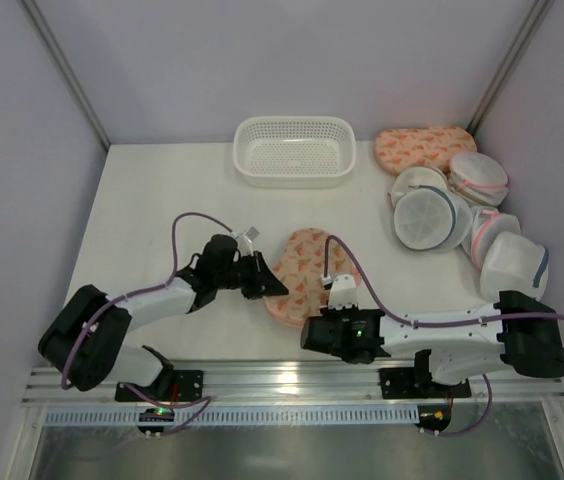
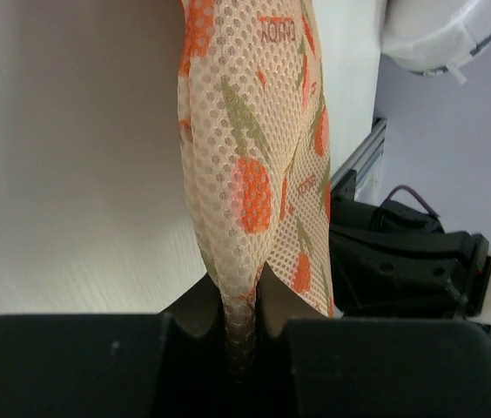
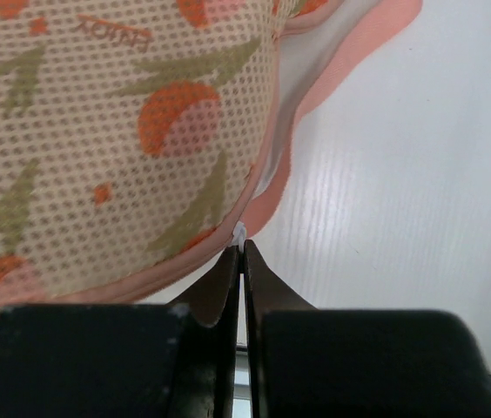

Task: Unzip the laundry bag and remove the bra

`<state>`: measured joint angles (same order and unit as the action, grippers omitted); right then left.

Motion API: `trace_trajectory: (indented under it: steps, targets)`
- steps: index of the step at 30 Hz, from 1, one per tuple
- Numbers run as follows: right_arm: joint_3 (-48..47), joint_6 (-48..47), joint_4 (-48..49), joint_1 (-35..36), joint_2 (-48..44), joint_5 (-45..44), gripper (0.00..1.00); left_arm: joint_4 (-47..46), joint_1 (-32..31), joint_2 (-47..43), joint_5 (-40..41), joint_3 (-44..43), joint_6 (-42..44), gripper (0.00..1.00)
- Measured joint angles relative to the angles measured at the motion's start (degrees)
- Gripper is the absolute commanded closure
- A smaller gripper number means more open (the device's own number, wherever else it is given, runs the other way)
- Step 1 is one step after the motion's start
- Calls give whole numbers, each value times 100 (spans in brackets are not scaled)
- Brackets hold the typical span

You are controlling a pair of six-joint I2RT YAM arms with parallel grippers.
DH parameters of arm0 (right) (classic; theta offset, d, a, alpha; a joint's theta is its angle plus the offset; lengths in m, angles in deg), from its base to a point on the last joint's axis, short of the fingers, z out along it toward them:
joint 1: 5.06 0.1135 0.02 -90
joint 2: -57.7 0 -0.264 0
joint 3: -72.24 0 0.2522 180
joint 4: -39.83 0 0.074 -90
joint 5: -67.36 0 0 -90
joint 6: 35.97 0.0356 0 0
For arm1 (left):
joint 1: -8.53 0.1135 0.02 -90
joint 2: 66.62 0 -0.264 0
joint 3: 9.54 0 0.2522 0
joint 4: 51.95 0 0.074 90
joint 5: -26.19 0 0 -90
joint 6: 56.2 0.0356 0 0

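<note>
**Q:** How is the left gripper (image 2: 241, 305) shown?

**A:** It is shown clamped on the laundry bag (image 2: 254, 157). A fold of the printed mesh is pinched between its fingers, and the rest of the bag is seen stretching away beyond the fingertips.

**Q:** And the right gripper (image 3: 242, 261)?

**A:** Its fingers are pressed fully together. The bag's pink zipper edging is met right at the tips, where a small white piece is seen. Whether that piece is pinched cannot be told. Just beyond the tips the edging is seen parted, with a pale inner layer exposed.

**Q:** Where is the bag placed?

**A:** It is laid on the table (image 1: 152, 200) between the two grippers and is touched by both. A white basket (image 1: 294, 150) is set well beyond them. Round mesh bags (image 1: 452, 215) are heaped far to the right gripper's outer side.
</note>
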<state>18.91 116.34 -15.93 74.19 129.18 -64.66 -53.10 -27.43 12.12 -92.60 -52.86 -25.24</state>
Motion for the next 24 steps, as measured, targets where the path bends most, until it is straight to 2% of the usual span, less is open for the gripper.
trace_trajectory:
  steps: [4,7,9,11,12,14,19,24]
  targets:
    - [-90,343,-409,-22,212,-157,96,328,4,227,-485,-461,496,100]
    - [-149,514,-651,-24,264,-251,96,570,11,680,-807,-949,846,94]
    - [-155,575,-750,-33,269,-315,96,660,11,920,-909,-1158,979,53]
    - [-157,610,-824,-48,269,-374,96,684,11,1054,-1010,-1228,1067,17]
    - [-157,625,-852,-63,267,-398,96,693,9,1095,-1029,-1231,1078,10]
    - [-157,643,-879,-74,264,-422,96,721,9,1147,-1036,-1228,1003,2]
    - [-157,614,-844,-90,173,-442,96,651,9,990,-789,-1003,809,1]
    - [-157,369,-551,-90,87,-411,96,1088,9,-59,22,-365,490,1]
